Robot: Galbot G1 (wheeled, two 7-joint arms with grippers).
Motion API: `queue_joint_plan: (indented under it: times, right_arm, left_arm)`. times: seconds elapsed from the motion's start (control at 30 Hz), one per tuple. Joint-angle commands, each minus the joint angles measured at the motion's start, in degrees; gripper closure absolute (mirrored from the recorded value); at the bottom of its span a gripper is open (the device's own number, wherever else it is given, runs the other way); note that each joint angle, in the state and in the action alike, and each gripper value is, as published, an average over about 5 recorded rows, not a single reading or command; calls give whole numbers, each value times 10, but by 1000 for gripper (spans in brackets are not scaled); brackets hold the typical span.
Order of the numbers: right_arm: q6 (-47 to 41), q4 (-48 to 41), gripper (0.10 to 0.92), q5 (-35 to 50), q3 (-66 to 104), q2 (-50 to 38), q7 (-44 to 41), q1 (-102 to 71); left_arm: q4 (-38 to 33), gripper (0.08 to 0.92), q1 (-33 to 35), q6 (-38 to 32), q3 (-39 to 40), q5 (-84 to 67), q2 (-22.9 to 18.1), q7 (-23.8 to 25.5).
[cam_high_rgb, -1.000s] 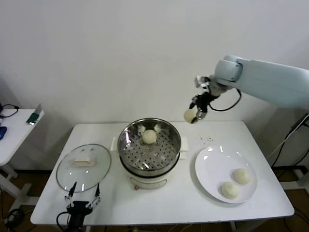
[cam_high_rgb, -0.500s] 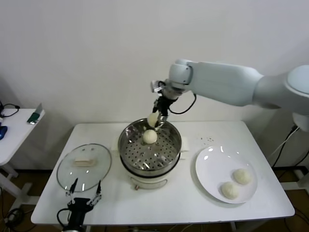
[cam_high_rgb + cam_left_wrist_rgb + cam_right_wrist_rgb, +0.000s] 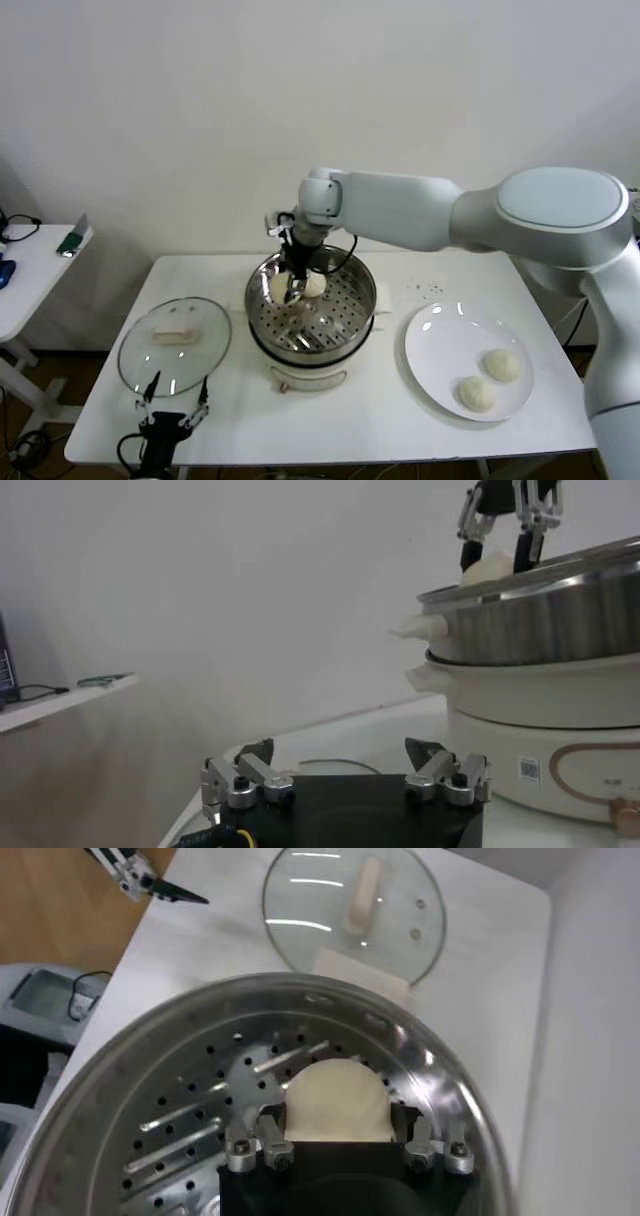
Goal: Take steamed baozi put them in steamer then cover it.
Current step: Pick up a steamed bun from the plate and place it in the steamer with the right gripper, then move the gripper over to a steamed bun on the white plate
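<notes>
Gripping a steamed baozi point(image 3: 337, 1103) between its fingers, the right gripper point(image 3: 296, 287) reaches down inside the steamer point(image 3: 262, 300), over its perforated floor toward the back-left of the basket. A second bun point(image 3: 316, 284) lies in the steamer just beside the held one. Right of the steamer, a white plate point(image 3: 436, 345) carries two more buns point(image 3: 501, 364). Left of the steamer, the glass lid point(image 3: 174, 346) lies flat on the table point(image 3: 380, 420). The left gripper point(image 3: 173, 418) waits with fingers spread, in front of the lid, at the table's near edge.
</notes>
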Motion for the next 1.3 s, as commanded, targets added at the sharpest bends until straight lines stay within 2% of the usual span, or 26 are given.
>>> queue_joint_plan:
  times: [0.03,0.27,0.47,0.7,0.8,1.0,1.3]
  right_arm:
    - [-1,1,347,1,-3,22,2,-22]
    - [-2,6,326,-10,-7,14,1,-25]
    - [-2,12,215,-18,-5,5,1,-21]
    - [9,26,203,-25,-6,-38,-26,33]
    - [16,53,202,-22,-12,-83,-36,74]
    - [23,160,203,-30,-46,-219,-46,144]
    - [31,310,203,-138,-94,-426,-55,167]
  left_arm:
    - [3,177,-1,-1,0,1,-1,0]
    - [7,177,-3,-1,0,1,-1,-1]
    - [7,177,-4,0,0,1,-1,-1]
    - [0,177,-7,9,2,3,-7,-1]
    - [-3,177,-8,10,4,8,-11,-1]
    - [-2,177,-4,8,7,11,-10,-2]
    - [-4,177,1,12,7,11,-8,-4]
